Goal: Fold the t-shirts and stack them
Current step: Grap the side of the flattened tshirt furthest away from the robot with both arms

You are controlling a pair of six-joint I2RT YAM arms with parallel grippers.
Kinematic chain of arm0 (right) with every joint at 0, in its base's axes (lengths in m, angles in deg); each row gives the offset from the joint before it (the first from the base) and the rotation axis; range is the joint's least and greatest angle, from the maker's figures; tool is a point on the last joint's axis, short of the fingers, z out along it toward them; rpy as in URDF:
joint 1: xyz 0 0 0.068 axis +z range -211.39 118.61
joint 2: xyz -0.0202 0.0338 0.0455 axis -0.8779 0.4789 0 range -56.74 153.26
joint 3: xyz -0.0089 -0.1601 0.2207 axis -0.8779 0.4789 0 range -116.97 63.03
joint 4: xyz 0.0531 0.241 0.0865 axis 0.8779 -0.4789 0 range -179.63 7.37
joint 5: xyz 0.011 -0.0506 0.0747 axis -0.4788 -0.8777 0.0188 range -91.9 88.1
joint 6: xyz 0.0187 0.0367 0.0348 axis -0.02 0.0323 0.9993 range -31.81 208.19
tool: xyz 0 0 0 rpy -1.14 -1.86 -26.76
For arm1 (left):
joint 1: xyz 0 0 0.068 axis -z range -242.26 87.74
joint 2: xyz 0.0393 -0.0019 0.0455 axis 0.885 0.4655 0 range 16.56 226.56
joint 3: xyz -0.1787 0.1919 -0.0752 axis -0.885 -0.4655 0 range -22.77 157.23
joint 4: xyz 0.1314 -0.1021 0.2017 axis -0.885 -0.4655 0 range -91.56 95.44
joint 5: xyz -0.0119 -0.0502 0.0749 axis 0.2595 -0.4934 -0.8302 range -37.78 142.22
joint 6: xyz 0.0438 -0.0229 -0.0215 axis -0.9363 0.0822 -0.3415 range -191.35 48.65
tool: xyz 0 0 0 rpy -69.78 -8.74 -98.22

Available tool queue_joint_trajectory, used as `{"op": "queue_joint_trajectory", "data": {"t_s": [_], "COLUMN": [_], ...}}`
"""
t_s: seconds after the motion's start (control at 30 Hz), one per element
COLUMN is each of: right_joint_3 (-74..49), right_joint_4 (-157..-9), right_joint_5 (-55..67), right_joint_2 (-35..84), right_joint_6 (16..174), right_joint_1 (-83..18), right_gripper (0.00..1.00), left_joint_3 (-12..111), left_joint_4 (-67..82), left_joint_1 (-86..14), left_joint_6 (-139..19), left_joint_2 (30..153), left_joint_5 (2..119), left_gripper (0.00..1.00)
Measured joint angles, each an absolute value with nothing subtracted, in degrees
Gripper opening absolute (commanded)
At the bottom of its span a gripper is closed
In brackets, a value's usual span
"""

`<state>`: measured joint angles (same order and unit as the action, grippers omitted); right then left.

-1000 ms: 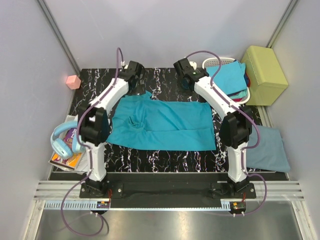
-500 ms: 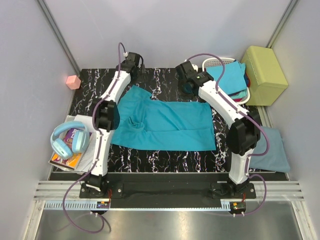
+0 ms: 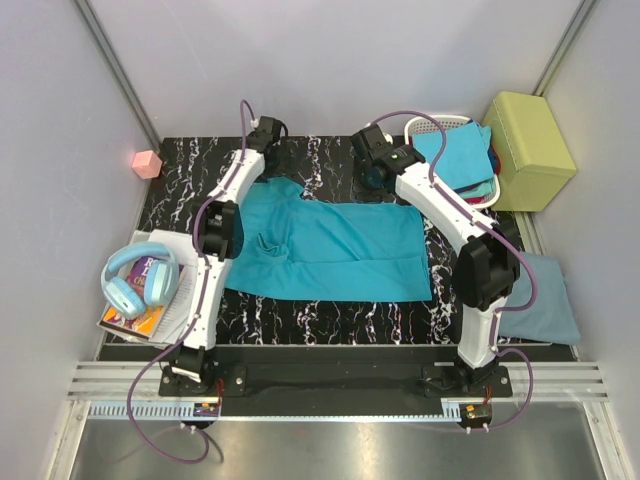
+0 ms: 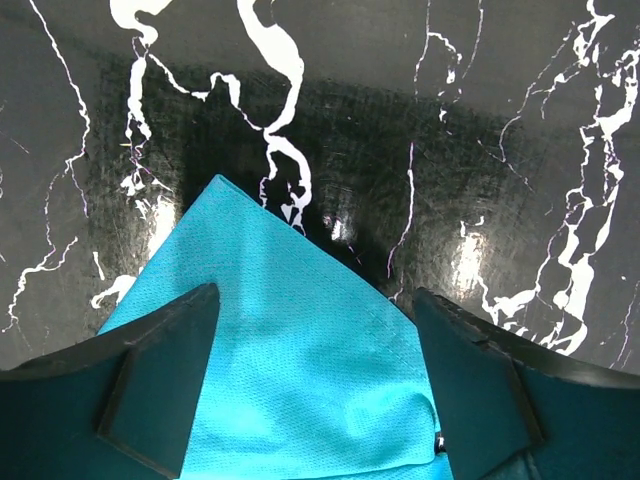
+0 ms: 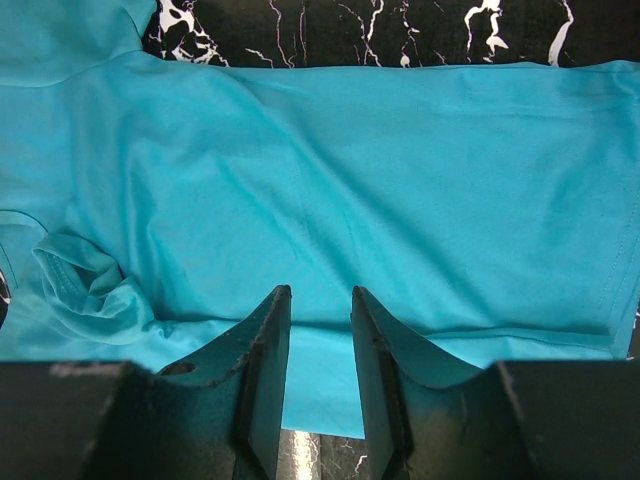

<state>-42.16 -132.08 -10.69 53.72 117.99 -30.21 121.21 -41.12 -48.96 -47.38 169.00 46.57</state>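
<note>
A large teal t-shirt (image 3: pixel 330 250) lies spread flat on the black marbled table (image 3: pixel 330 320), with a crumpled collar (image 5: pixel 85 285) near its left end. My left gripper (image 4: pixel 315 295) stands wide open over the pointed sleeve corner (image 4: pixel 225 190) at the shirt's far left, one finger on each side of the cloth. In the top view that gripper (image 3: pixel 262 140) sits at the end of a fully stretched arm. My right gripper (image 5: pixel 320 292) is open with a narrow gap and nothing between its fingers, hovering over the shirt's far edge (image 3: pixel 378 170). A folded grey-blue t-shirt (image 3: pixel 535 300) lies at the right.
A white basket (image 3: pixel 428 125) at the back right holds blue, teal and red t-shirts (image 3: pixel 462 155). Beside it is a yellow-green box (image 3: pixel 528 148). Blue headphones (image 3: pixel 130 280) rest on books (image 3: pixel 135 320) at the left. A pink cube (image 3: pixel 147 163) sits far left.
My left arm has stretched farther toward the back of the table, over the sleeve corner, and its jaws have narrowed a little. The right arm has hardly moved.
</note>
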Motion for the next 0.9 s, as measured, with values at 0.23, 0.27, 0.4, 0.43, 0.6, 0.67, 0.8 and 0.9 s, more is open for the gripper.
{"op": "queue_joint_trajectory", "data": {"t_s": [0.23, 0.27, 0.4, 0.43, 0.6, 0.67, 0.8, 0.9], "right_joint_3": [-42.16, -42.16, -42.16, -42.16, -42.16, -42.16, -42.18, -42.20], "right_joint_4": [-131.77, -131.80, -131.77, -131.77, -131.77, -131.75, -131.77, -131.77], "right_joint_5": [-10.17, -10.12, -9.88, -9.86, -9.84, -9.91, -9.97, -9.95], "right_joint_2": [54.85, 55.18, 56.21, 56.38, 56.73, 56.76, 57.04, 57.61], "right_joint_6": [118.07, 118.10, 118.23, 118.25, 118.25, 118.23, 118.21, 118.21], "right_joint_1": [-30.19, -30.19, -30.14, -30.12, -30.03, -29.99, -29.99, -29.99], "right_gripper": [0.38, 0.38, 0.36, 0.37, 0.36, 0.36, 0.36, 0.36], "left_joint_3": [119.84, 119.46, 118.72, 118.39, 117.02, 116.47, 115.29, 115.22], "left_joint_4": [-39.61, -39.24, -38.46, -38.17, -37.49, -37.30, -37.28, -37.32], "left_joint_1": [-49.20, -49.24, -49.61, -49.81, -50.75, -50.92, -50.90, -50.90], "left_joint_6": [-47.23, -47.43, -47.43, -47.38, -47.06, -46.81, -46.75, -46.38], "left_joint_2": [168.87, 168.67, 168.63, 168.50, 167.77, 167.53, 166.64, 166.48], "left_joint_5": [45.78, 45.46, 44.12, 43.97, 43.42, 42.96, 41.85, 40.82], "left_gripper": [0.53, 0.41, 0.30, 0.30, 0.26, 0.38, 0.73, 0.64]}}
